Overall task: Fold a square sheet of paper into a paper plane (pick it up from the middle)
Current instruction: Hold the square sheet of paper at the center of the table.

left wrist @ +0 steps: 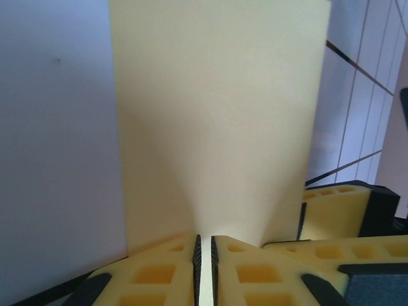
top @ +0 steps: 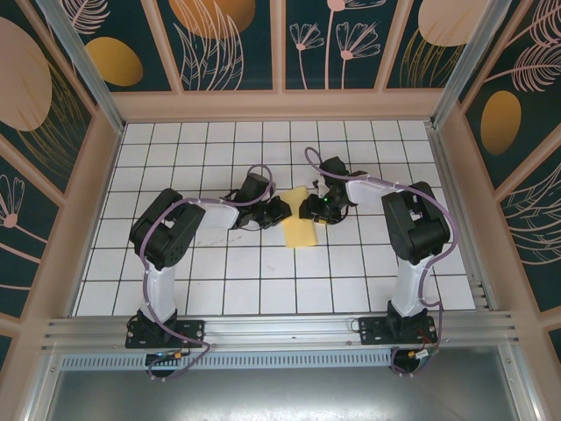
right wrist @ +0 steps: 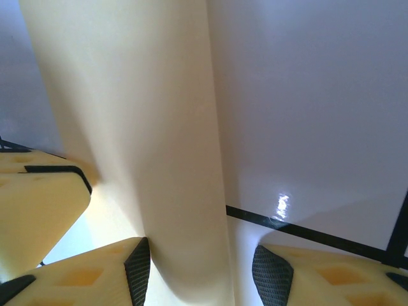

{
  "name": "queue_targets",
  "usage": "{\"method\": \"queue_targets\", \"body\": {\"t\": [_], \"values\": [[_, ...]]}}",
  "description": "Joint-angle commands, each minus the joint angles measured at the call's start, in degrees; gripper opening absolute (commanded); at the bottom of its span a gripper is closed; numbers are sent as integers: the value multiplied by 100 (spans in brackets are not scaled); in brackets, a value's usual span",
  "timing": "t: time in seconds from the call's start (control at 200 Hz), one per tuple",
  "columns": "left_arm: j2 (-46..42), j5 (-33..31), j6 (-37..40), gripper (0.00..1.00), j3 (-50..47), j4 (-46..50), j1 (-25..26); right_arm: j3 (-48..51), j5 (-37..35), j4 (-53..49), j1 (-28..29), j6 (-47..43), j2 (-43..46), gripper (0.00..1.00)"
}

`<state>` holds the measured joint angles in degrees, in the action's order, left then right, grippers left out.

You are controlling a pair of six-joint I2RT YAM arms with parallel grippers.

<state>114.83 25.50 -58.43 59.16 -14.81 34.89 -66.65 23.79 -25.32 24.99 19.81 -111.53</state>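
The square sheet of paper (top: 299,230) is yellow and folded into a narrow strip, lying mid-table between the two arms. My left gripper (top: 282,211) comes at it from the left. In the left wrist view the jaws (left wrist: 204,241) stand almost together with a narrow gap still between the pads. My right gripper (top: 309,209) meets the sheet from the right. Its jaws (right wrist: 201,262) are open around a rounded fold of the paper (right wrist: 140,115), which rests against the left pad (right wrist: 138,268) and stands apart from the right pad (right wrist: 273,274).
The white tiled table (top: 219,281) has black grid lines and mainly dark teal walls on three sides. The other arm's yellow fingers (left wrist: 335,210) sit close at the right of the left wrist view. The arm bases stand at the near rail (top: 280,329).
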Motion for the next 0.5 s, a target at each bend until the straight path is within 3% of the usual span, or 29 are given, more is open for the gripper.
{"method": "queue_targets", "body": {"t": [0.0,0.255,0.495], "values": [[134,-89,-28,14,87,340,35,630,-1308,616,167,-294,-1610,56],[328,-215,81,0,96,811,36,624,-1115,563,177,-226,-1174,55],[406,-420,240,0,48,1134,38,564,-967,467,115,-83,69,56]]}}
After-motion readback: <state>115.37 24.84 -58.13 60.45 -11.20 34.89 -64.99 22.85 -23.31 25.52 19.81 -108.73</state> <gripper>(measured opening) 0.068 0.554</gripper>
